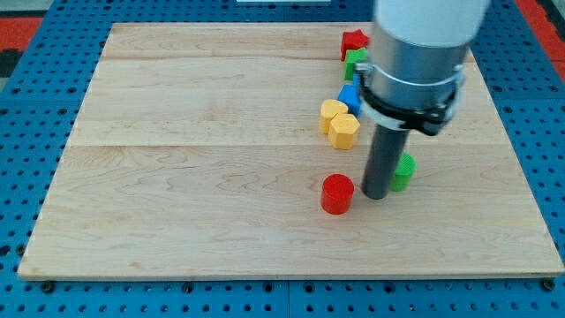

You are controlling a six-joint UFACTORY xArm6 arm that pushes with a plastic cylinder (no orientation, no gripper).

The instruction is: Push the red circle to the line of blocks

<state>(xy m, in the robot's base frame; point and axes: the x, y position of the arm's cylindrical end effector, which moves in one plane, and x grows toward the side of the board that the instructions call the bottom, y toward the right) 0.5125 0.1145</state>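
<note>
In the camera view my rod hangs upright, my tip [377,195] on the wooden board [177,177], just right of the red circle [336,193]; whether they touch, I cannot tell. No jaws, nothing held. A green block [405,170] sits just right of my tip. Above the circle stand yellow blocks [339,123], a blue block [350,95], another green block [355,61] and a red block [354,41].

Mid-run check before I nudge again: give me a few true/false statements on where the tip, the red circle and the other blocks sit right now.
1. My tip is just to the view's right of the red circle. True.
2. The red circle already sits among the line of blocks. False: it lies apart, below the yellow blocks.
3. A green block shows just right of the rod. True.
4. The red circle lies at the board's left edge. False: it is right of centre, toward the bottom.
5. Another red block sits at the top of the line. True.
</note>
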